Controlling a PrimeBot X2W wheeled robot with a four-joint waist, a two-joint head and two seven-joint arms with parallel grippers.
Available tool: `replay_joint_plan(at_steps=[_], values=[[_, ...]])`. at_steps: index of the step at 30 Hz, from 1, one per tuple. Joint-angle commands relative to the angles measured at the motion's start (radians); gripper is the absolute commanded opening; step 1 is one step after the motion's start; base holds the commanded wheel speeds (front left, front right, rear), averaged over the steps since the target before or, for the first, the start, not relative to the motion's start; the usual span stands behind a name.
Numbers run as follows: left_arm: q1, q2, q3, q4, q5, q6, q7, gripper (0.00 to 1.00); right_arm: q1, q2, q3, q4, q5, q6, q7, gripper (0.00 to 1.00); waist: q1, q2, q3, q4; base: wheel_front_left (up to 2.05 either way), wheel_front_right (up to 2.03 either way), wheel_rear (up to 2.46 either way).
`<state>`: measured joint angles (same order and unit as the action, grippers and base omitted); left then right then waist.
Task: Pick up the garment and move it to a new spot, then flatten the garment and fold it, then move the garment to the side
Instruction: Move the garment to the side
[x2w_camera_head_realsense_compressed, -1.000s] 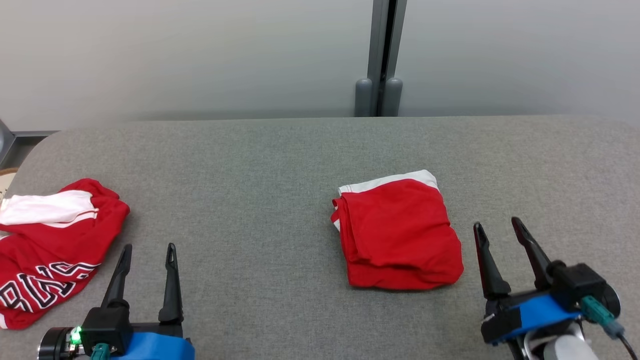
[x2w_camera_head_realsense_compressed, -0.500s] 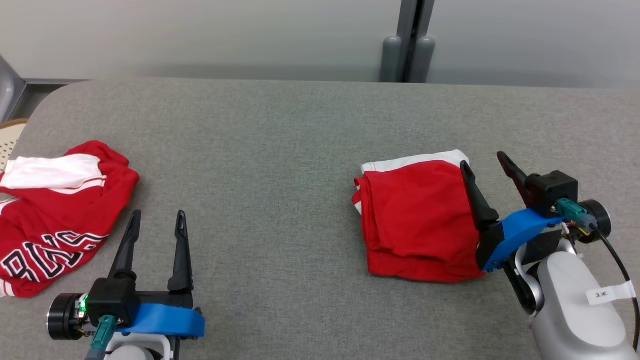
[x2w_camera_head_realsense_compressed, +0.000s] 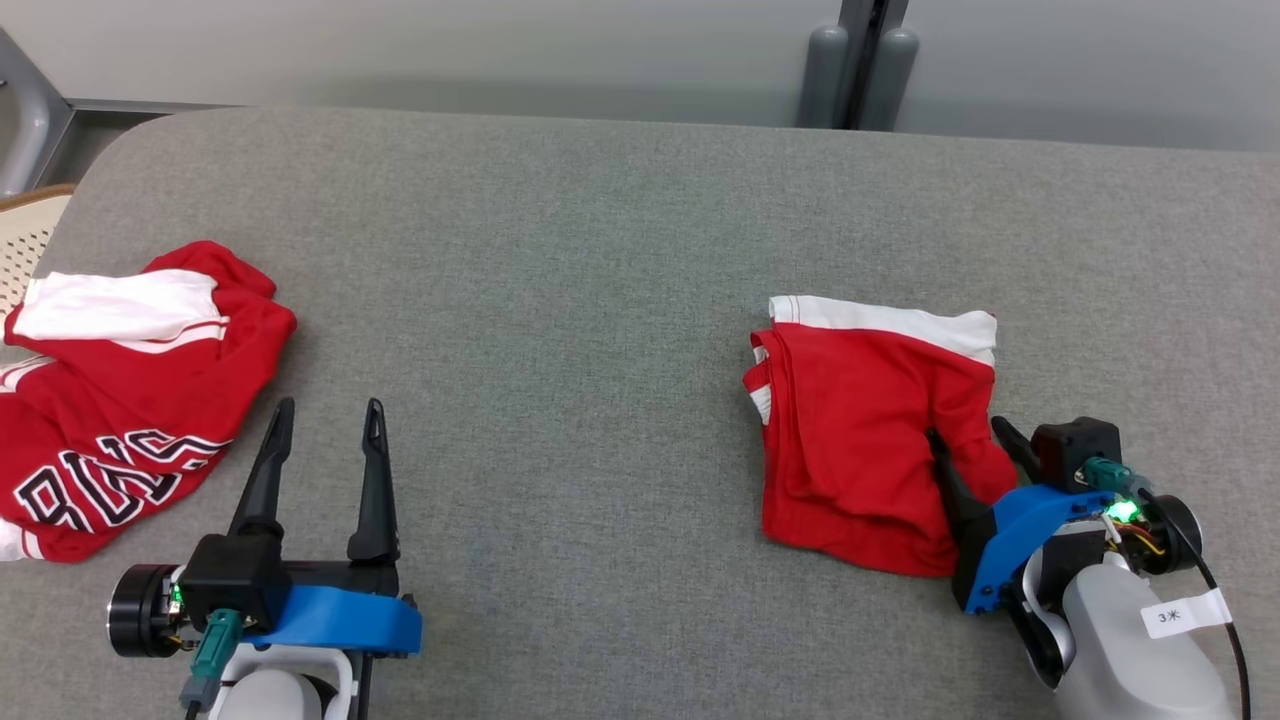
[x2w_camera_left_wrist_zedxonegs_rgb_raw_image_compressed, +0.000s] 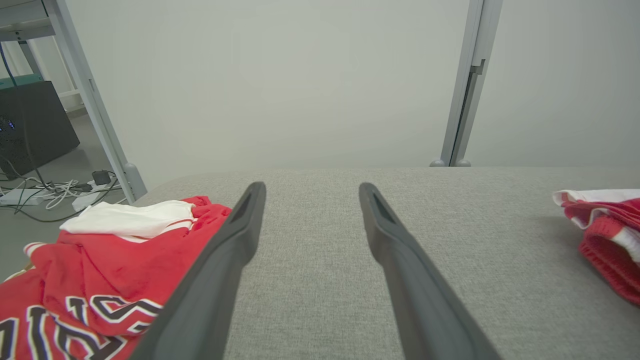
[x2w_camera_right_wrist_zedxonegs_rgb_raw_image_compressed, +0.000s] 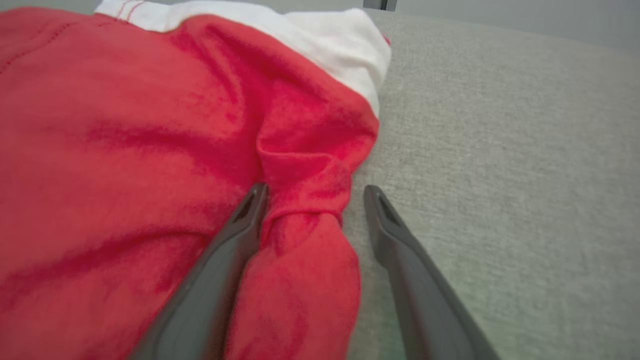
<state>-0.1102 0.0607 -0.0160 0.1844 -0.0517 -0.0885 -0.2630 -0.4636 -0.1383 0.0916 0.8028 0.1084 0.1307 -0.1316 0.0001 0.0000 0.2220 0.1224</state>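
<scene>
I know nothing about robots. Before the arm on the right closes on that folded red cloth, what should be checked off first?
1. Right fingers apart: ok, open on either side of the cloth's edge.
2. Cloth between them: ok, a bunched bit of the folded red garment sits in the gap.
3. All layers caught: cannot tell, the lower layers are hidden.
4. Fold tidy: not ok, the edge is rumpled where the fingers meet it.
5. Left fingers out of the way: ok, open over the bare table, apart from both clothes.
6. Space to the side: ok, the grey surface beyond the garment is bare, and the lettered jersey lies far off at the left.
</scene>
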Motion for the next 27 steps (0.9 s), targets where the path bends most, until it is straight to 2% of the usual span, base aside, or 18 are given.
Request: replay_joint_plan(at_steps=[1,2,3,5,14,22,27], values=[[-0.017,0.000,-0.005,0.002,-0.006,0.000,-0.002,1.00,-0.006,0.005,0.008,0.027,0.006,0.000,0.005,1.00,-0.0001,0.0000,0.001,0.003,0.00,0.00,0.00],[-0.019,-0.001,-0.007,0.002,-0.007,0.000,-0.002,1.00,-0.008,0.012,0.014,0.045,0.014,0.000,0.006,1.00,-0.0001,0.0000,0.001,0.004,0.00,0.00,0.00],[-0.020,-0.002,-0.008,0.003,-0.008,0.001,-0.002,1.00,-0.011,0.018,0.022,0.059,0.023,0.000,0.003,0.82,-0.0001,0.0000,0.001,0.005,0.00,0.00,0.00],[-0.020,-0.003,-0.008,0.003,-0.010,0.005,-0.002,1.00,-0.017,0.025,0.037,0.077,0.034,0.000,-0.008,0.00,-0.0001,0.0000,0.000,0.002,0.00,0.00,0.00],[-0.039,-0.007,0.001,-0.017,-0.019,0.011,-0.002,1.00,-0.088,-0.045,0.070,0.066,0.060,0.000,-0.097,0.00,-0.0001,0.0000,0.021,-0.074,0.00,0.00,0.00],[-0.088,0.002,0.011,-0.042,-0.006,0.003,-0.002,1.00,-0.129,-0.134,0.065,0.019,0.082,0.000,-0.119,0.00,-0.0001,0.0000,0.097,-0.186,0.00,0.00,0.00],[-0.129,0.015,0.012,-0.054,0.004,-0.005,-0.002,1.00,-0.143,-0.176,0.058,-0.022,0.084,0.000,-0.127,0.00,-0.0001,0.0000,0.146,-0.234,0.00,0.00,0.00]])
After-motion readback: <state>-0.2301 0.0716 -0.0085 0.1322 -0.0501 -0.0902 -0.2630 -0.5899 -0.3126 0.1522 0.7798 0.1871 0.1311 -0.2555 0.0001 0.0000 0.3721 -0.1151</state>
